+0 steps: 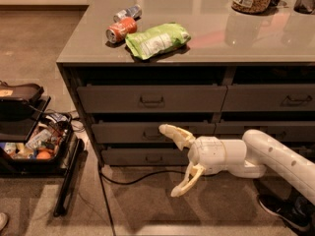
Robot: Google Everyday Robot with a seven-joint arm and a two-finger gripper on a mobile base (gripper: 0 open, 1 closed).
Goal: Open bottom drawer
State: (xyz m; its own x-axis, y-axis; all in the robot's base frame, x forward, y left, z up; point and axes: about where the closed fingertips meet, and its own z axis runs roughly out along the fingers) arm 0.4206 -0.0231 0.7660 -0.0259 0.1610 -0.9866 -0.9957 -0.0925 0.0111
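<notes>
So, from the left: a black crate (29,156) of odds and ends sits on the floor, well apart from anything I need. A dark cable (138,178) trails across the floor below the cabinet. Up on the bench (88,53) lie two cans (120,29) and a green snack bag (156,39), none of it in my way.

The bottom drawer (128,156) is the lowest, slimmest front in the left column, shut as far as I can judge. Its long axis runs left to right along the cabinet face, with its small dark handle (154,159) at mid-width.

My jaws hang just right of that handle at about its height, spread wide and gripping nothing. The upper finger (173,132) shows across the middle drawer's front, and the lower finger (186,182) points down over the floor. They part up-and-down, across the handle's level bar, which suits a pinch. Whether the upper finger touches the cabinet I cannot tell.

I judge the move ahead to be a short reach leftward and in toward the drawer face, until the handle sits between the fingers. My arm (275,156) comes in from the right.
</notes>
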